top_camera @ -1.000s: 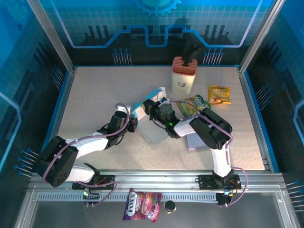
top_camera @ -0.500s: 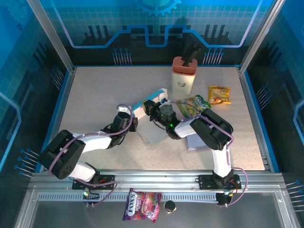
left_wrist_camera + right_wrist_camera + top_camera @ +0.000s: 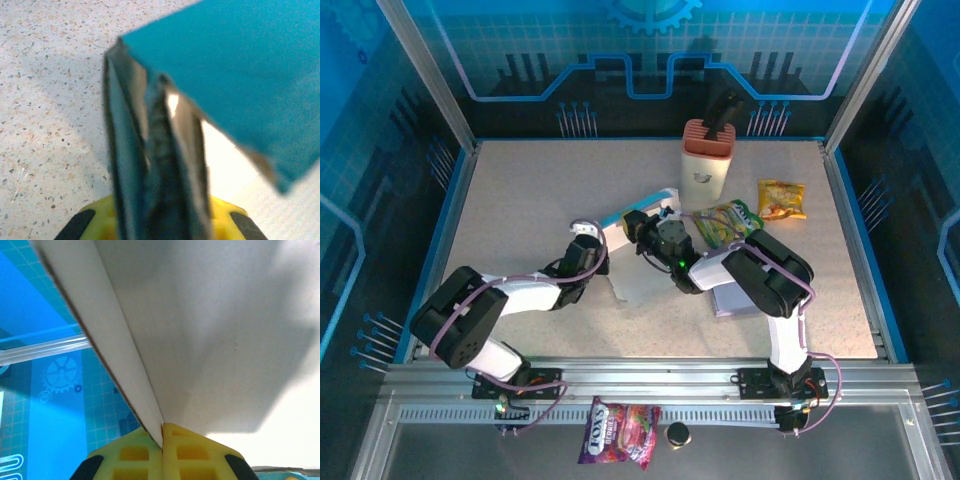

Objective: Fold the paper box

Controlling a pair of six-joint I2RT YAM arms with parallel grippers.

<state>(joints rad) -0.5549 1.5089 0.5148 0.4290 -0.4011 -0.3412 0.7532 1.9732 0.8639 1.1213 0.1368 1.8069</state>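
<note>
Right gripper [image 3: 162,429] clamps the paper box [image 3: 638,282] panel, left gripper [image 3: 145,100] clenched at its flap: crease slowly against that anchor.

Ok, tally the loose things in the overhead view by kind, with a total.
Crinkly plastic snack packets: 3 (green-yellow, orange-yellow, pink-purple)
Blue-and-white paper box: 1
White tub-shaped holder with salmon top: 1
Small black round cap: 1
Pale lilac flat pad: 1
Total: 7
</note>
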